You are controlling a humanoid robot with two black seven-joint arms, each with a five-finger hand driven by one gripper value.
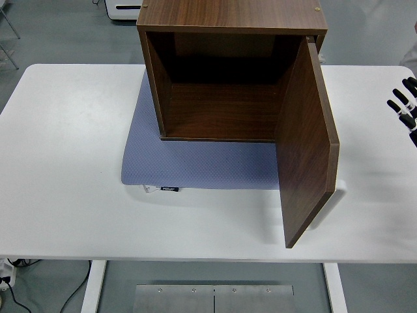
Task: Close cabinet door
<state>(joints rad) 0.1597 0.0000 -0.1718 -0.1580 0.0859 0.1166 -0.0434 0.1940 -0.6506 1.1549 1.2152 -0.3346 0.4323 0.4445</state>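
Brown wooden cabinet (221, 85) standing toward the far side of the white tabletop (65, 163) on a blue-grey mat (195, 163), interior bare and dark. Cabinet door (306, 143), hinged on the right side, swung wide open and jutting toward the near edge, with a pale handle (339, 189) showing at its outer face. Right robot hand (405, 107) just inside the right edge, well apart from the door, black fingers (396, 106) spread loosely and holding nothing.
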